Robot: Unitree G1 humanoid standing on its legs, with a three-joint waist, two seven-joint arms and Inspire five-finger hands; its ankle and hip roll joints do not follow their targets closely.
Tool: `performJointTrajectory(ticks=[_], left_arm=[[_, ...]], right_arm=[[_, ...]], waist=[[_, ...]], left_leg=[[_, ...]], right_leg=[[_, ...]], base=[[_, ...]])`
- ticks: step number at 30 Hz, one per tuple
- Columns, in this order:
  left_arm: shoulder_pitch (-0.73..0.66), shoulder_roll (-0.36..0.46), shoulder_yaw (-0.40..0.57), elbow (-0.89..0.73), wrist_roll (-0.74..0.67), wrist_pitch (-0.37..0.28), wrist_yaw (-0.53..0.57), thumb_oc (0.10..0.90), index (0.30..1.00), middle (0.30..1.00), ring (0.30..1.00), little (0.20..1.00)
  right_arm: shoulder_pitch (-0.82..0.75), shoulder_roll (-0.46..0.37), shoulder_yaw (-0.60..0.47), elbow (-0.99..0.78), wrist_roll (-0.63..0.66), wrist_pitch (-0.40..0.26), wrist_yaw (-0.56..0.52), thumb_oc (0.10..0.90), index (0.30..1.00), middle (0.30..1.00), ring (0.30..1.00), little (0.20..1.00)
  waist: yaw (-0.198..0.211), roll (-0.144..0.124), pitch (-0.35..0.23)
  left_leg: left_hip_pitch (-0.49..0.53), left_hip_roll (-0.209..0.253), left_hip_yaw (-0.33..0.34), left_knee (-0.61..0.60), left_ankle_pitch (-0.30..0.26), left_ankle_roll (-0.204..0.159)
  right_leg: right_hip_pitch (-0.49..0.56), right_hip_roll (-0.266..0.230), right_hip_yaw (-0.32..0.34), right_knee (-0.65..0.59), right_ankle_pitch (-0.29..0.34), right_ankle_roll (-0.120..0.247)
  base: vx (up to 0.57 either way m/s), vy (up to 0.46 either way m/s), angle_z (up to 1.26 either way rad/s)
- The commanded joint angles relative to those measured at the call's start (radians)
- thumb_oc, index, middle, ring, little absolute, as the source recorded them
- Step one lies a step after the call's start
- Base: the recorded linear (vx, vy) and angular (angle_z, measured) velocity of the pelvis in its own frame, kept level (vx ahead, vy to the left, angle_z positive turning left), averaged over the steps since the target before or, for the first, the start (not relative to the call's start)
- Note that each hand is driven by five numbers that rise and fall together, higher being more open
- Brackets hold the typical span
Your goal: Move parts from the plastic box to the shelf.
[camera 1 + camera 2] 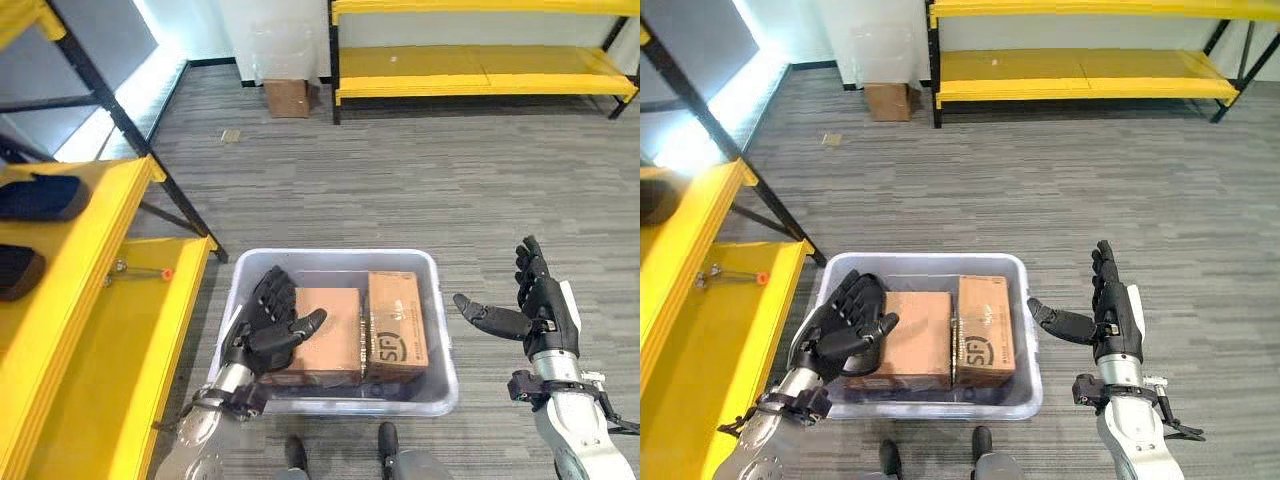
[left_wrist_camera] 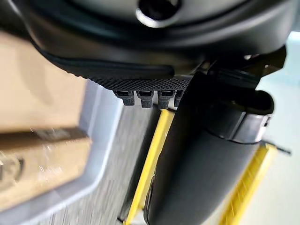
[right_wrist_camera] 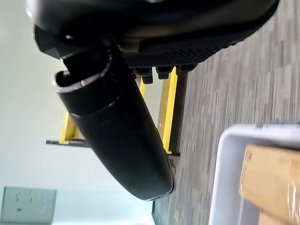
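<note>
Left hand (image 1: 272,318) over boxed parts (image 1: 330,335)

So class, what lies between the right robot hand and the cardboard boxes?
The plastic box's right wall and bare carpet separate the right robot hand from the cardboard boxes, seen in both eye views.

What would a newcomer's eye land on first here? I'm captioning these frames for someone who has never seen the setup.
First, the pale plastic box on the grey floor, holding two cardboard boxes side by side. Next, the two dark hands flanking it: the left hand spread open above the box's left end, the right hand open beyond its right wall, over the carpet. Then the bright yellow shelf along the robot's left.
</note>
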Motion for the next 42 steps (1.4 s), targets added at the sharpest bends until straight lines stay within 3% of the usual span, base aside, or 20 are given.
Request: performJointTrajectory(ticks=[1, 3, 6, 8, 13, 16, 17, 19, 21, 24, 27, 28, 29, 37, 42], left_arm=[[-0.043, 0.036, 0.062, -0.127, -0.03, -0.085, -0.037, 0.9, 1.0, 1.0, 1.0, 1.0], [-0.04, 0.036, 0.065, -0.129, -0.032, -0.083, -0.033, 0.9, 1.0, 1.0, 1.0, 1.0], [-0.033, 0.042, 0.08, -0.13, -0.042, -0.07, -0.045, 0.9, 1.0, 1.0, 1.0, 1.0], [-0.035, 0.045, 0.081, -0.13, -0.043, -0.063, -0.049, 0.9, 1.0, 1.0, 1.0, 1.0], [-0.041, 0.059, 0.091, -0.126, -0.049, -0.044, -0.067, 0.9, 1.0, 1.0, 1.0, 1.0], [-0.047, 0.07, 0.093, -0.116, -0.053, -0.032, -0.085, 0.9, 1.0, 1.0, 1.0, 1.0], [-0.052, 0.077, 0.092, -0.111, -0.048, -0.019, -0.107, 0.9, 1.0, 1.0, 1.0, 1.0], [-0.048, 0.083, 0.095, -0.112, -0.05, -0.013, -0.118, 0.9, 1.0, 1.0, 1.0, 1.0], [-0.043, 0.1, 0.098, -0.11, -0.047, -0.001, -0.136, 0.9, 1.0, 1.0, 1.0, 1.0], [-0.054, 0.117, 0.103, -0.093, -0.054, -0.045, -0.117, 0.9, 1.0, 1.0, 1.0, 1.0], [-0.067, 0.128, 0.118, -0.084, -0.064, -0.092, -0.151, 0.9, 1.0, 1.0, 1.0, 1.0], [-0.062, 0.118, 0.108, -0.088, -0.078, -0.125, -0.158, 0.9, 1.0, 1.0, 1.0, 1.0], [-0.056, 0.116, 0.103, -0.09, -0.084, -0.136, -0.155, 0.9, 1.0, 1.0, 1.0, 1.0], [-0.051, 0.122, 0.084, -0.065, -0.078, -0.2, -0.153, 0.9, 1.0, 1.0, 1.0, 1.0], [-0.067, 0.135, 0.088, -0.053, -0.081, -0.203, -0.145, 0.9, 1.0, 1.0, 1.0, 1.0]], right_arm=[[-0.068, -0.039, -0.036, -0.035, -0.056, -0.072, -0.02, 0.9, 1.0, 1.0, 1.0, 1.0], [-0.075, -0.043, -0.037, -0.032, -0.084, -0.075, -0.019, 0.9, 1.0, 1.0, 1.0, 1.0], [-0.107, -0.083, -0.04, -0.044, -0.264, -0.113, -0.015, 0.9, 1.0, 1.0, 1.0, 1.0], [-0.121, -0.1, -0.042, -0.044, -0.309, -0.125, -0.017, 0.9, 1.0, 1.0, 1.0, 1.0], [-0.2, -0.196, -0.056, -0.059, -0.482, -0.153, -0.022, 0.9, 1.0, 1.0, 1.0, 1.0], [-0.282, -0.285, -0.074, -0.076, -0.601, -0.172, 0.003, 0.9, 1.0, 1.0, 1.0, 1.0], [-0.363, -0.372, -0.082, -0.098, -0.629, -0.181, 0.048, 0.9, 1.0, 1.0, 1.0, 1.0], [-0.394, -0.409, -0.085, -0.11, -0.646, -0.195, 0.066, 0.9, 1.0, 1.0, 1.0, 1.0], [-0.507, -0.497, -0.057, -0.127, -0.668, -0.226, 0.119, 0.9, 1.0, 1.0, 1.0, 1.0], [-0.649, -0.596, -0.007, -0.17, -0.667, -0.284, 0.132, 0.9, 1.0, 1.0, 1.0, 1.0], [-0.77, -0.625, 0.067, -0.177, -0.65, -0.291, 0.202, 0.9, 1.0, 1.0, 1.0, 1.0], [-0.814, -0.628, 0.122, -0.161, -0.651, -0.29, 0.222, 0.9, 1.0, 1.0, 1.0, 1.0], [-0.816, -0.621, 0.127, -0.156, -0.653, -0.3, 0.23, 0.9, 1.0, 1.0, 1.0, 1.0], [-0.88, -0.558, 0.212, -0.093, -0.698, -0.35, 0.216, 0.9, 1.0, 1.0, 1.0, 1.0], [-0.909, -0.521, 0.254, -0.075, -0.741, -0.335, 0.215, 0.9, 1.0, 1.0, 1.0, 1.0]], waist=[[-0.016, -0.031, -0.068], [-0.012, -0.031, -0.068], [0.005, -0.032, -0.073], [0.011, -0.033, -0.075], [0.037, -0.041, -0.081], [0.062, -0.052, -0.085], [0.087, -0.063, -0.084], [0.1, -0.068, -0.081], [0.135, -0.08, -0.07], [0.184, -0.067, -0.01], [0.217, -0.045, 0.076], [0.229, -0.016, 0.116], [0.234, -0.006, 0.131], [0.256, 0.028, 0.206], [0.26, 0.039, 0.236]], left_leg=[[0.0, 0.034, 0.016, -0.02, 0.003, -0.012], [0.002, 0.033, 0.014, -0.02, 0.003, -0.013], [0.006, 0.031, 0.006, -0.02, -0.001, -0.011], [0.006, 0.03, 0.003, -0.02, -0.003, -0.01], [0.011, 0.028, -0.01, -0.02, -0.009, -0.009], [0.012, 0.027, -0.021, -0.02, -0.012, -0.009], [0.009, 0.028, -0.033, -0.02, -0.014, -0.009], [0.006, 0.028, -0.04, -0.02, -0.013, -0.009], [-0.005, 0.026, -0.064, -0.019, -0.005, -0.01], [-0.078, 0.036, -0.111, 0.019, 0.013, -0.017], [-0.167, 0.049, -0.162, 0.044, 0.041, -0.022], [-0.196, 0.056, -0.186, 0.045, 0.06, -0.023], [-0.205, 0.057, -0.192, 0.046, 0.065, -0.024], [-0.293, 0.072, -0.22, 0.056, 0.1, -0.03], [-0.338, 0.082, -0.226, 0.058, 0.118, -0.029]], right_leg=[[0.037, -0.013, 0.053, -0.07, 0.015, 0.028], [0.04, -0.013, 0.049, -0.07, 0.014, 0.028], [0.045, -0.014, 0.037, -0.07, 0.013, 0.029], [0.047, -0.015, 0.032, -0.07, 0.013, 0.031], [0.057, -0.017, 0.013, -0.07, 0.011, 0.034], [0.066, -0.02, -0.005, -0.07, 0.009, 0.037], [0.075, -0.022, -0.029, -0.07, 0.005, 0.038], [0.081, -0.021, -0.04, -0.07, 0.003, 0.036], [0.094, -0.017, -0.067, -0.056, -0.012, 0.027], [0.02, -0.015, -0.107, 0.062, -0.065, 0.005], [-0.092, -0.002, -0.13, 0.198, -0.126, -0.02], [-0.136, 0.002, -0.138, 0.267, -0.157, -0.032], [-0.147, 0.005, -0.139, 0.286, -0.167, -0.034], [-0.269, 0.019, -0.134, 0.445, -0.227, -0.052], [-0.332, 0.022, -0.124, 0.523, -0.251, -0.058]], base=[[0.03, 0.003, 0.18], [0.01, 0.004, 0.04], [0.01, 0.016, -0.03], [0.0, 0.0, 0.0], [0.01, 0.0, 0.01], [0.04, -0.016, 0.08], [0.04, -0.047, 0.18], [0.04, -0.052, 0.28], [0.08, -0.079, 0.34], [-0.08, -0.081, 0.44], [-0.28, -0.102, 0.47], [-0.17, -0.027, 0.41], [-0.11, 0.005, 0.24], [-0.08, -0.035, 0.11], [-0.06, -0.036, 0.01]])
